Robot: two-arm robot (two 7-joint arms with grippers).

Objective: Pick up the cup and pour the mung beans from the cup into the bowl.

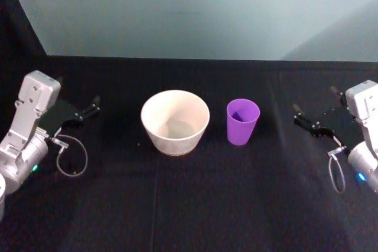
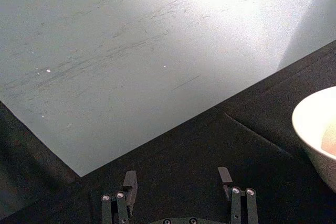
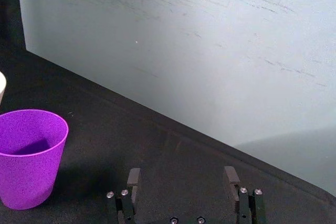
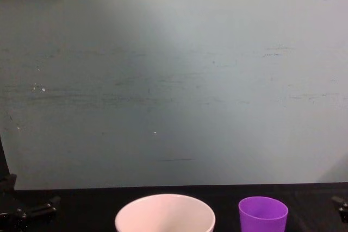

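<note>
The small tapered purple plastic cup (image 1: pixel 243 123) stands upright on the black cloth-covered table (image 1: pixel 189 205), long axis vertical and mouth up. It is just to the right of the wide round cream bowl (image 1: pixel 175 140), not touching it. The right gripper (image 3: pixel 181 178) hovers well apart to the cup's right, jaws spread wide and holding nothing. The cup is matte and handleless, narrowing toward its base; its inside is shadowed, so I cannot tell its contents. The left gripper (image 2: pixel 177 178) sits left of the bowl, also wide and empty.
</note>
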